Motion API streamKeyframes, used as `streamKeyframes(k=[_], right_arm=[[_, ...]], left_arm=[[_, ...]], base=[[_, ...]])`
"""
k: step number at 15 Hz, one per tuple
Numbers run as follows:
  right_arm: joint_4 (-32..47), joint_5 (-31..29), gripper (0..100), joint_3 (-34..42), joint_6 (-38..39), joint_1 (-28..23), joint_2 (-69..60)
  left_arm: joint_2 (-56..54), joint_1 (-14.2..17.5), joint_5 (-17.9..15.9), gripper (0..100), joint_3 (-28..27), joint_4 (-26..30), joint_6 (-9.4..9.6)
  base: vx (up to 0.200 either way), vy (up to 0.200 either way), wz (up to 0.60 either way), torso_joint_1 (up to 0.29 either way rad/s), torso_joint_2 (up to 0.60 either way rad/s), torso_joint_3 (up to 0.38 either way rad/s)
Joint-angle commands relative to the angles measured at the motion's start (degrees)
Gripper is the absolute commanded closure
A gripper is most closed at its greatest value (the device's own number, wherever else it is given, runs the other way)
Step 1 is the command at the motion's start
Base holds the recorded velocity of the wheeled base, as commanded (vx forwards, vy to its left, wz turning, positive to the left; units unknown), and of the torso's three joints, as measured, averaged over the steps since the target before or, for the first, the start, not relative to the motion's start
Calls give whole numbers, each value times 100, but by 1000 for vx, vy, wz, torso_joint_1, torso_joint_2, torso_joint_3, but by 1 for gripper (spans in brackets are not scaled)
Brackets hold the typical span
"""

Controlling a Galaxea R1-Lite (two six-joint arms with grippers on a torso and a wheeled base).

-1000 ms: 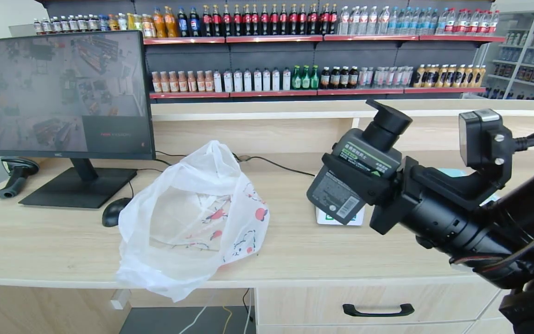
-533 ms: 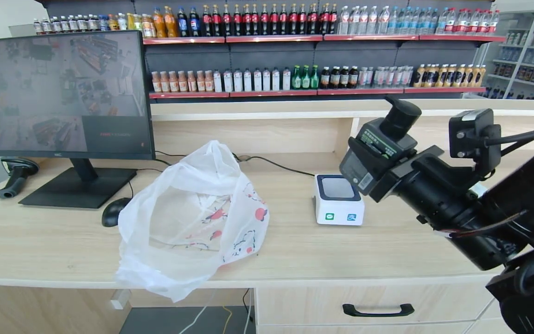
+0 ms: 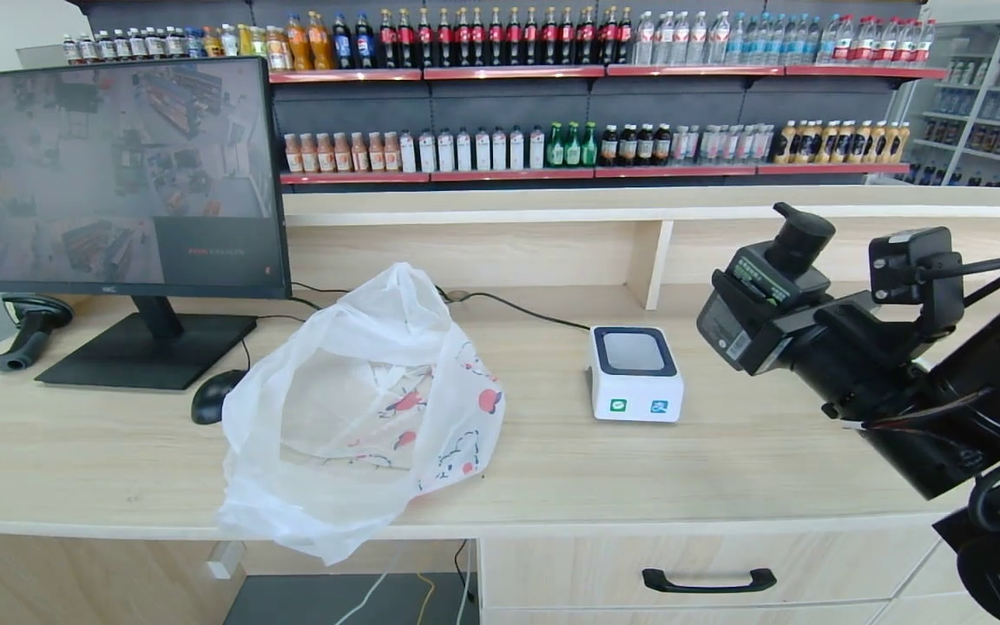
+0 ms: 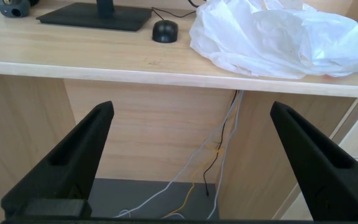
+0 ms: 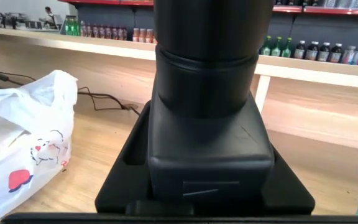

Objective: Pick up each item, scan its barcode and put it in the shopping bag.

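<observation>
One black bottle (image 3: 760,276) sits clamped in the right hand (image 3: 776,337), near the scanner (image 3: 634,373).

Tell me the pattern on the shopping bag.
The shopping bag is translucent white with red cartoon prints; head view.

The bottle (image 3: 756,299) is dark grey and square-bodied, with a round black cap and labels on its sides, one bearing a barcode. It hangs tilted in the air, cap up and away, clamped in the right claw (image 3: 791,334), to the right of the scanner (image 3: 634,373) and apart from it. The scanner, a white box with a dark window facing up, stands on the table (image 3: 726,451). To its left sits the shopping bag (image 3: 361,417): thin white plastic printed with red fruit, crumpled, mouth open, its lower folds drooping over the table's front edge.
</observation>
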Motion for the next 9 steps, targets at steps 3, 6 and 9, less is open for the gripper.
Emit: streamKeyframes(k=[3,6,9], right_arm=[[-6,-2,100,106,9,-67,52],[-6,-2,100,-289,185,-50,334],[-6,-2,100,-307,185,-32,360]], left_arm=[[-2,0,9,0,0,-4,-24],[-2,-9,0,0,0,-22,-7],[-2,0,9,0,0,-4,-16]], base=[[0,0,0,0,0,0],[0,0,0,0,0,0],[0,200,0,-1,6,4]])
